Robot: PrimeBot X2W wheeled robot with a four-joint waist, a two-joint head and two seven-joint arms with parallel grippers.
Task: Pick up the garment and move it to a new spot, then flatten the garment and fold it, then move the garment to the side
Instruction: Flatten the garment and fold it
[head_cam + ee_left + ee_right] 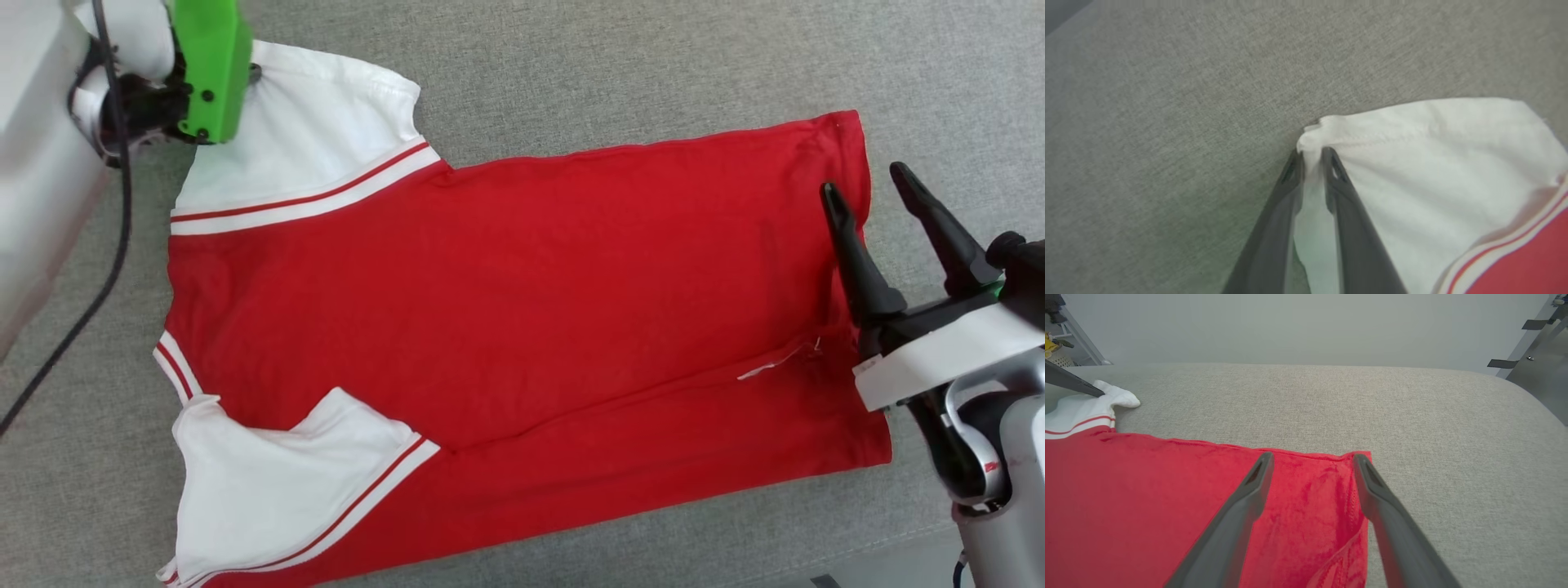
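Grey surface (pixel 653 65) bears the garment (pixel 506 310); left tool (pixel 1312 152) pinches its sleeve (pixel 1433 163), right tool (pixel 863 178) gapes.

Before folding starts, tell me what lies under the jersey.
The red jersey lies on a grey fabric surface, which shows all round its edges. Anything directly beneath the cloth is covered and cannot be seen.

garment (pixel 506 310): thin matt cloth (lightly creased) | grey surface (pixel 653 65): coarse woven fabric
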